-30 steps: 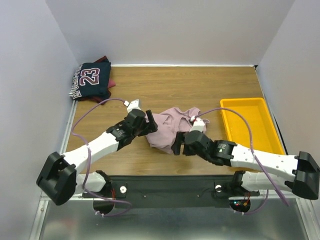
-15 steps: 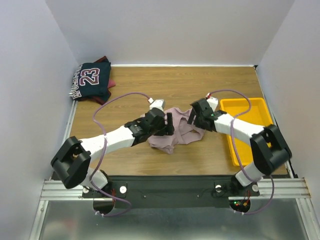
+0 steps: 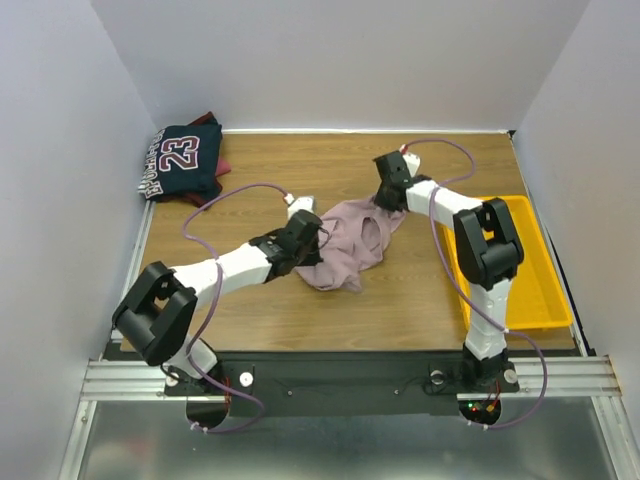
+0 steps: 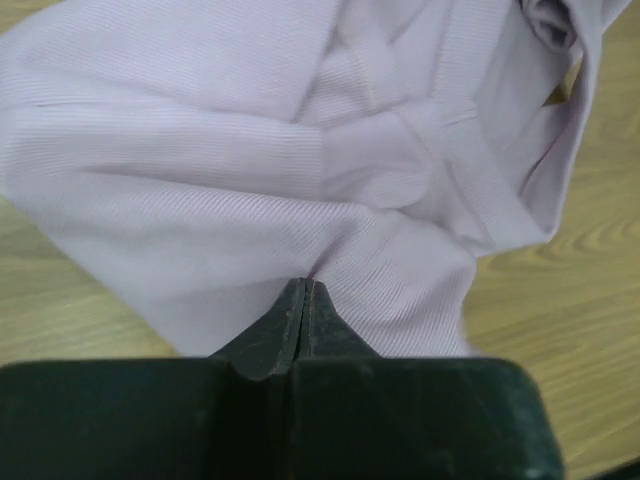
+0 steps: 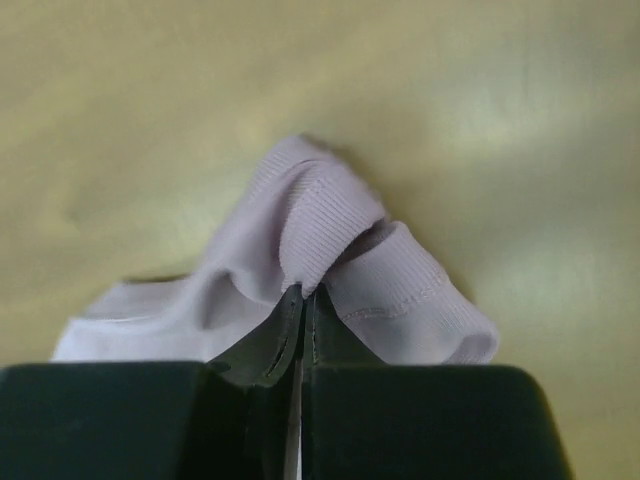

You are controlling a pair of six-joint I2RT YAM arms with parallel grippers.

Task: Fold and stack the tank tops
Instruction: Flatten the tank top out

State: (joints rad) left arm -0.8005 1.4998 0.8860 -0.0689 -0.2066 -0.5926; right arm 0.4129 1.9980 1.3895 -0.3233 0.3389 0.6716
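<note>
The top external camera sits high behind the near edge of the table (image 3: 300, 170). It looks down and forward toward the far wall (image 3: 330, 60) and covers the whole work surface from a distance. Each wrist camera sits directly behind its own fingers and looks along them at close range. The left gripper (image 4: 303, 290) and the right gripper (image 5: 303, 295) each fill the lower frame edge. All three views share the pink tank top (image 3: 345, 245).

Right claw (image 3: 386, 194) swung to far side, pink tank top (image 3: 350, 242) pulled wider, left claw (image 3: 318, 240) nudged right
</note>
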